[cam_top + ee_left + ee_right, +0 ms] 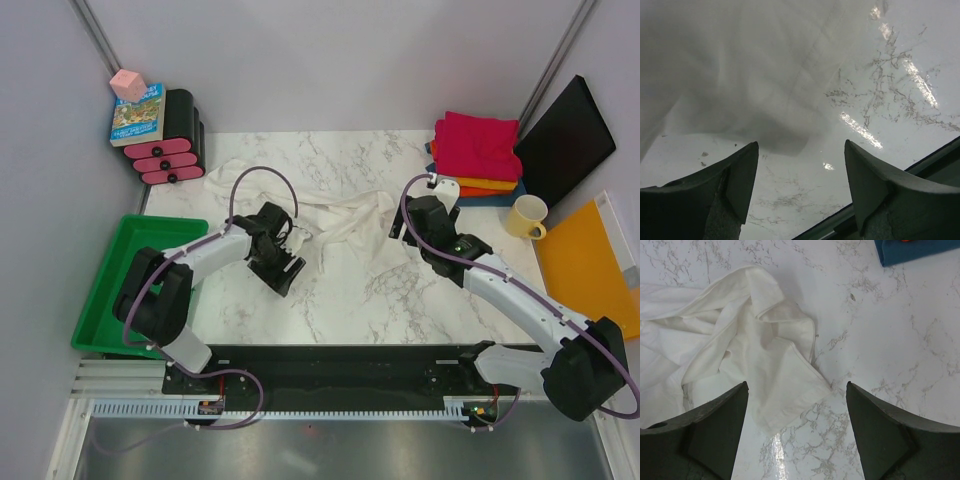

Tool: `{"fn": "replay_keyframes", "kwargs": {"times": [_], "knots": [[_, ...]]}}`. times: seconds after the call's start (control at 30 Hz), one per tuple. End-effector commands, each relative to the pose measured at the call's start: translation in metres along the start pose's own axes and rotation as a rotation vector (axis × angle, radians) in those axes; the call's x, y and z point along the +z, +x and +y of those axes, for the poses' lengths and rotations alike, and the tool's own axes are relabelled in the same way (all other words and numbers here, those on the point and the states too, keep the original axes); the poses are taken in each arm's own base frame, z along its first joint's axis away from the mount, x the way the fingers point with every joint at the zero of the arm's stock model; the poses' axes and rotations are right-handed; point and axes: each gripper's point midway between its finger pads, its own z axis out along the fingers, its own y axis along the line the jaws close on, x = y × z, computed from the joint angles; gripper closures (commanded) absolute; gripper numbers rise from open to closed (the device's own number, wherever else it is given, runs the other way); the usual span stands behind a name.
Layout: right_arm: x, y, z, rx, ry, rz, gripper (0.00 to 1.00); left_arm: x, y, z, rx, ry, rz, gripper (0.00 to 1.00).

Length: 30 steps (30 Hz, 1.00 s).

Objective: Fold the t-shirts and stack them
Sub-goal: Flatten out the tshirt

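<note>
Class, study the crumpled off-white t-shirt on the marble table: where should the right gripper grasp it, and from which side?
Probably the hemmed flap of the off-white t-shirt nearest the open right gripper: it lies flat, its edge free on the table. Come down from above, on the shirt's right side.

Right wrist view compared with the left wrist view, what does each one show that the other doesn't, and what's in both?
Only the right wrist view: a corner of the folded dark blue cloth at the top edge, and a sharp look at a hemmed end of the wrinkled off-white t-shirt. Only the left wrist view: a dark strip past the marble at lower right. Both: that shirt, the white marble tabletop, and open jaws holding nothing, on the right gripper and the left gripper.
</note>
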Motion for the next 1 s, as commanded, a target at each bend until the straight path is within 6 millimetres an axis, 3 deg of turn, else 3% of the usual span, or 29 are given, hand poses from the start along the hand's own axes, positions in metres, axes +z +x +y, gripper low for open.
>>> {"fn": "replay_keyframes", "kwargs": {"times": [0.0, 0.17, 0.23, 0.3, 0.37, 0.4, 0.5, 0.67, 0.87, 0.97], "knots": [[0.001, -0.008, 0.004, 0.012, -0.008, -0.029, 0.14, 0.009, 0.007, -0.002, -0.033, 0.030, 0.066, 0.25], [0.000, -0.010, 0.004, 0.008, -0.007, -0.038, 0.14, 0.019, 0.012, 0.002, -0.039, 0.023, 0.114, 0.30], [-0.001, -0.010, 0.004, 0.008, -0.010, -0.036, 0.14, 0.022, 0.013, 0.003, -0.043, 0.022, 0.129, 0.40], [0.000, -0.008, 0.004, 0.010, -0.009, -0.031, 0.14, 0.023, 0.012, 0.002, -0.042, 0.025, 0.127, 0.58], [0.001, -0.004, 0.003, 0.015, -0.010, -0.024, 0.14, 0.021, 0.010, 0.002, -0.042, 0.027, 0.116, 0.69], [0.001, -0.001, 0.002, 0.011, -0.008, -0.018, 0.14, 0.021, 0.010, 0.003, -0.043, 0.022, 0.116, 0.80], [0.002, 0.004, 0.000, 0.012, -0.010, -0.005, 0.14, 0.016, 0.008, 0.005, -0.041, 0.001, 0.098, 0.98], [0.005, 0.032, -0.005, 0.011, -0.013, 0.060, 0.13, -0.007, -0.004, 0.017, -0.048, -0.048, 0.008, 0.98], [0.014, 0.111, -0.013, 0.062, -0.027, 0.267, 0.20, -0.040, -0.011, 0.045, -0.101, -0.122, -0.076, 0.98], [0.012, 0.127, 0.001, 0.085, -0.080, 0.293, 0.23, -0.054, -0.015, 0.060, -0.139, -0.147, -0.116, 0.98]]}}
